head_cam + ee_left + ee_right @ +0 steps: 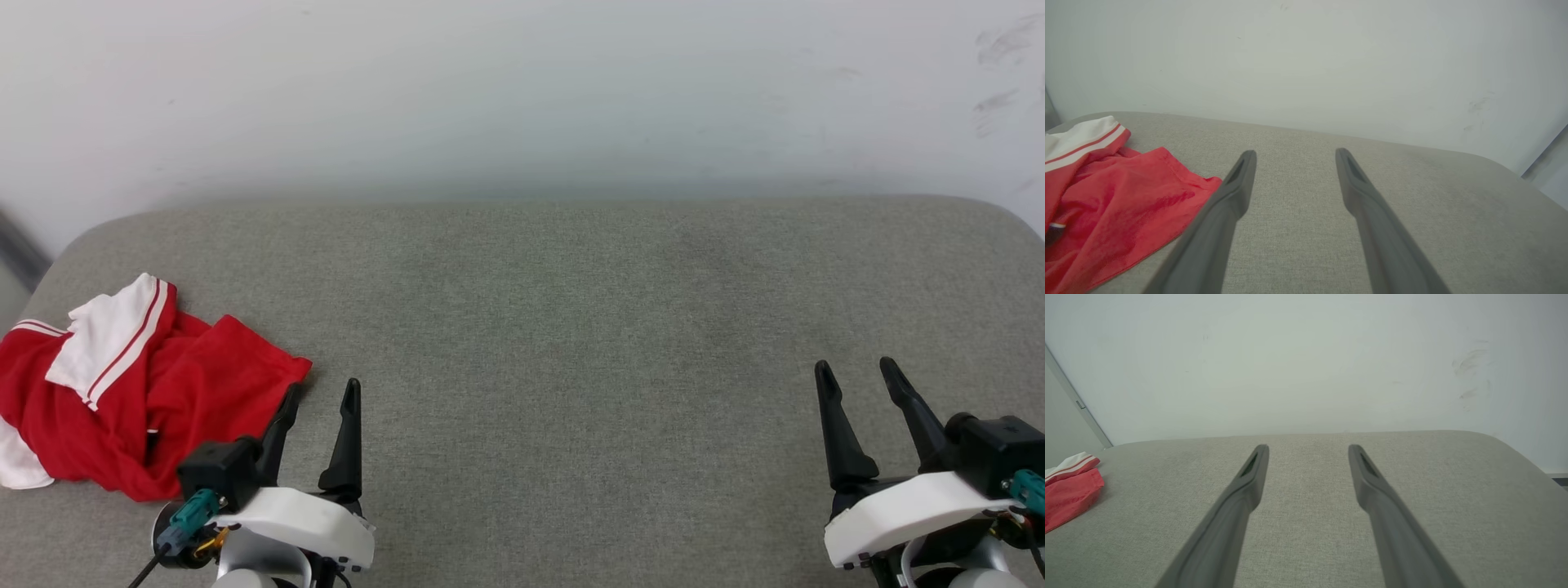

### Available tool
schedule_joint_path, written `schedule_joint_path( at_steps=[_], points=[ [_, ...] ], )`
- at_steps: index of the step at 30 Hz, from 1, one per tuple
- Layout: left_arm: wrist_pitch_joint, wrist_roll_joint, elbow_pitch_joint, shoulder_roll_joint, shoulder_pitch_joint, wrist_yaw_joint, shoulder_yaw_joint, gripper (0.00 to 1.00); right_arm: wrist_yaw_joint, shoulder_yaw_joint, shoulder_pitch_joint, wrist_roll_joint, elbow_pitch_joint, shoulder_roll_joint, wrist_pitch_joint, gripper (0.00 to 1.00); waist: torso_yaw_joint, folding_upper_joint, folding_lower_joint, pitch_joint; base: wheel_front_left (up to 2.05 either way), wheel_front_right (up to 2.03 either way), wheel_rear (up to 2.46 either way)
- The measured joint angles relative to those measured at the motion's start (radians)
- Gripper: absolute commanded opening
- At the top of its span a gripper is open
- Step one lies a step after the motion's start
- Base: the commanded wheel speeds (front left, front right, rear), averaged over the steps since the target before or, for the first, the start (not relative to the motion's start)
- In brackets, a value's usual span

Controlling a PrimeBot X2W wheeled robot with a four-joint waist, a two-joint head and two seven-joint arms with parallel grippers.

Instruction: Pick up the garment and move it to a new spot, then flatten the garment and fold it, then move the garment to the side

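Note:
The garment (122, 392), a red T-shirt with white striped sleeves, lies crumpled at the left end of the grey padded surface. My left gripper (322, 390) stands open just right of its near corner, with nothing between the fingers. In the left wrist view the garment (1114, 204) lies to the left of the left gripper (1294, 154), its edge beside the left finger. My right gripper (855, 370) hovers open and empty at the lower right, far from the shirt. The right wrist view shows the right gripper (1308, 449) over bare fabric, the garment (1069, 490) at the far left.
The grey padded surface (571, 327) spans the scene, with rounded far corners. A pale wall (522, 90) rises straight behind it. A grey frame strip (1079, 404) stands at the wall's left end.

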Motion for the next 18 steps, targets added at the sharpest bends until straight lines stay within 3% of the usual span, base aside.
schedule_joint_path(
  at_steps=[18],
  points=[
    [-0.037, 0.117, 0.021, -0.004, -0.002, 0.002, -0.004, 1.00, 0.000, -0.004, 0.017, -0.107, -0.025, 0.000, 0.006, 1.00, -0.003, 0.0000, 0.0000, -0.003, 0.00, 0.00, 0.00]
  ],
)
